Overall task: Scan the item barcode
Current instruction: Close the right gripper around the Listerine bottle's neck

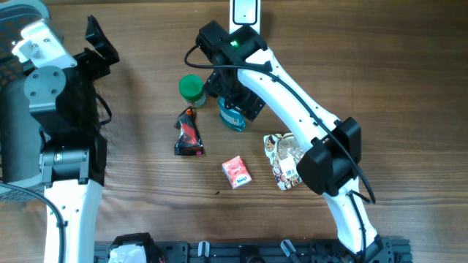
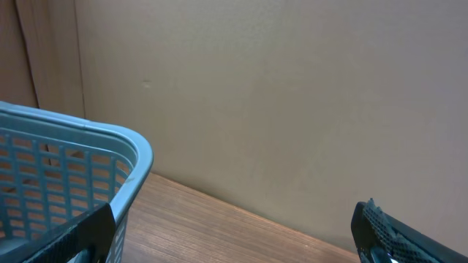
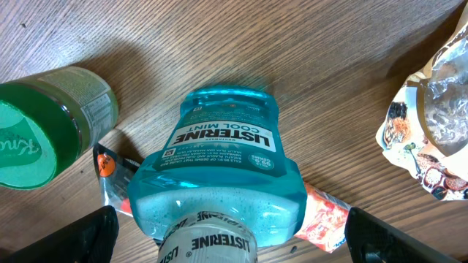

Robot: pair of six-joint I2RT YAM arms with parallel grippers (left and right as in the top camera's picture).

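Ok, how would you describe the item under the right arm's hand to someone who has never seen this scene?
Follow the white right arm across the wooden table to its open hand. Directly below it lies a bottle, between a green-lidded jar and a crinkled foil packet. It is the only see-through teal item, labelled Listerine Cool Mint.
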